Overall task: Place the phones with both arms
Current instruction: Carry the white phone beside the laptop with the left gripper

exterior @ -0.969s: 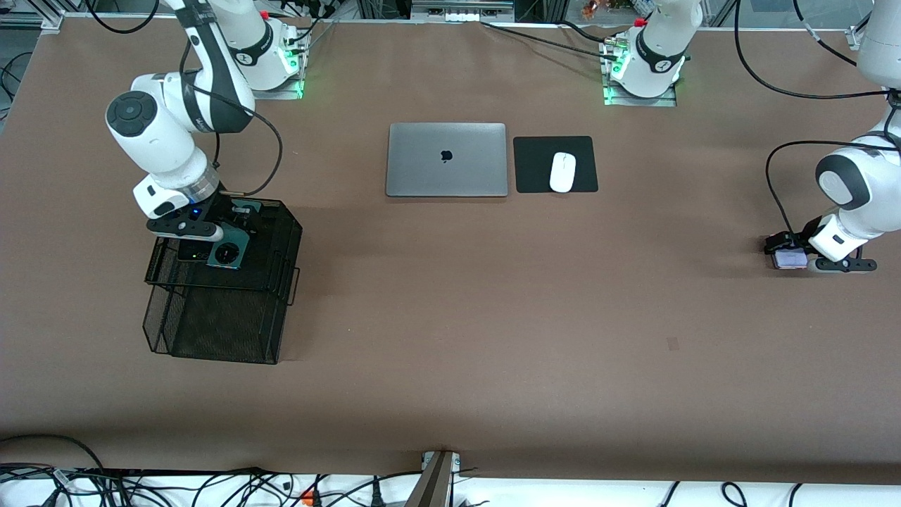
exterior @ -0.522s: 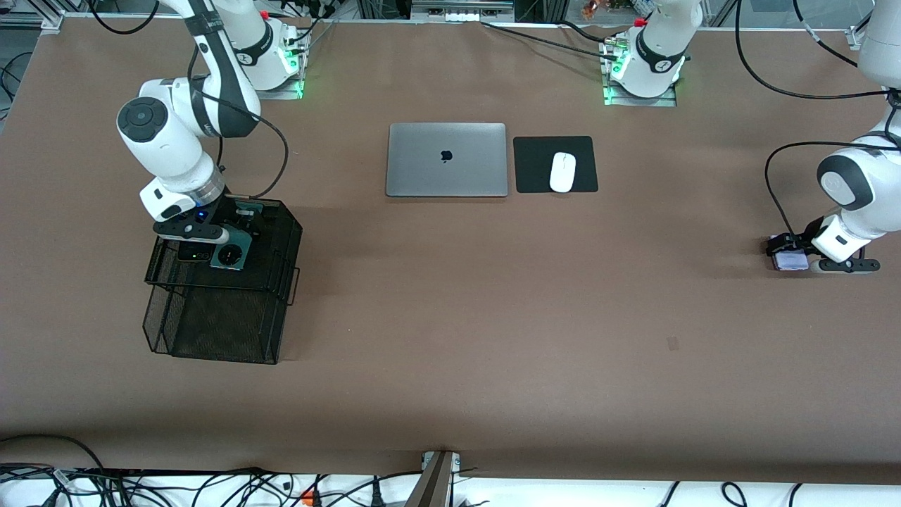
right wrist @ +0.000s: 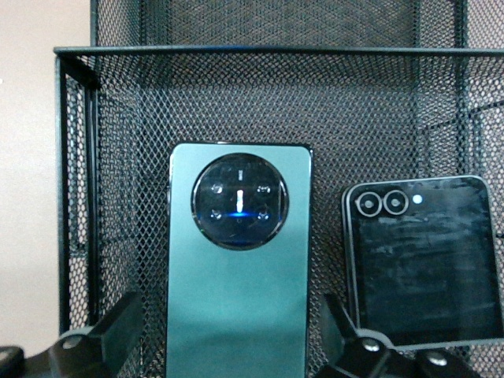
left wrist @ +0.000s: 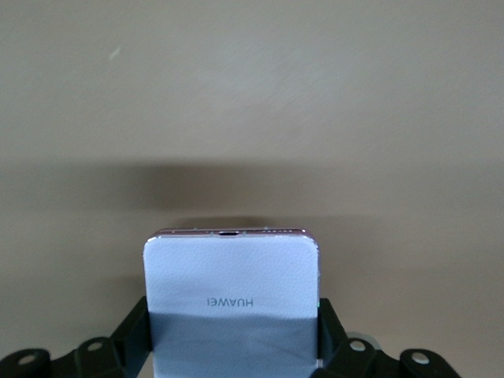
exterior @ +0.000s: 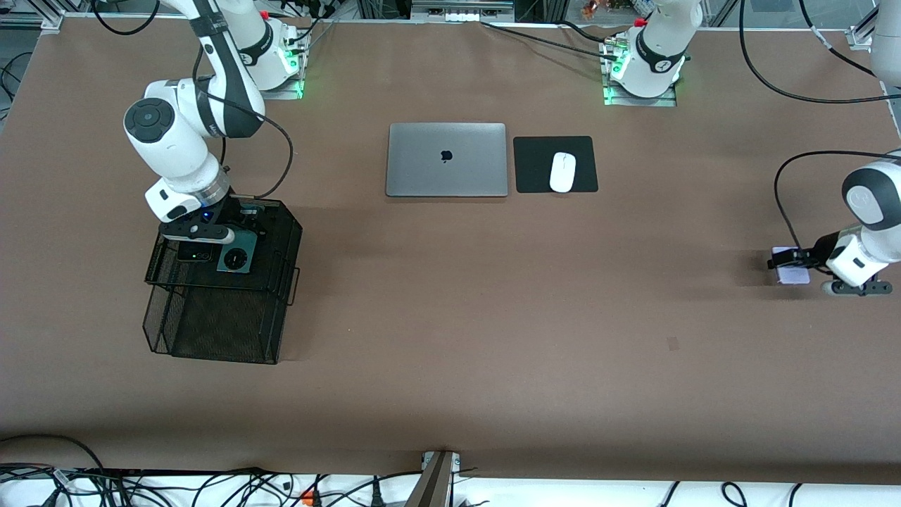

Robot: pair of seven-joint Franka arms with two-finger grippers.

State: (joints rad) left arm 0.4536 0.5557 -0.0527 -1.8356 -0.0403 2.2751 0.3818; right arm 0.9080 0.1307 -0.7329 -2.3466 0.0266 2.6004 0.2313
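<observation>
The long dark green phone (exterior: 233, 258) and the small black phone (exterior: 193, 252) lie side by side in the top tray of a black mesh rack (exterior: 211, 331). Both show in the right wrist view, green phone (right wrist: 239, 260) and black phone (right wrist: 423, 264). My right gripper (exterior: 243, 224) hovers over the green phone, open, its fingers (right wrist: 118, 319) clear of the phone's edges. My left gripper (exterior: 787, 262) is shut on the pale lilac-white phone (exterior: 794, 274), holding it by its long edges just above the table near the left arm's end. The left wrist view shows this phone (left wrist: 232, 283) between the fingers (left wrist: 135, 323).
A closed grey laptop (exterior: 446, 159) and a white mouse (exterior: 562, 171) on a black pad (exterior: 535, 165) lie mid-table toward the arms' bases. The mesh rack has a lower basket nearer the front camera. Brown table (exterior: 493, 317) stretches between the arms.
My right gripper has let go of the green phone, which now lies flat in the rack's top tray. My left gripper has moved toward the front camera with the lilac-white phone in it.
</observation>
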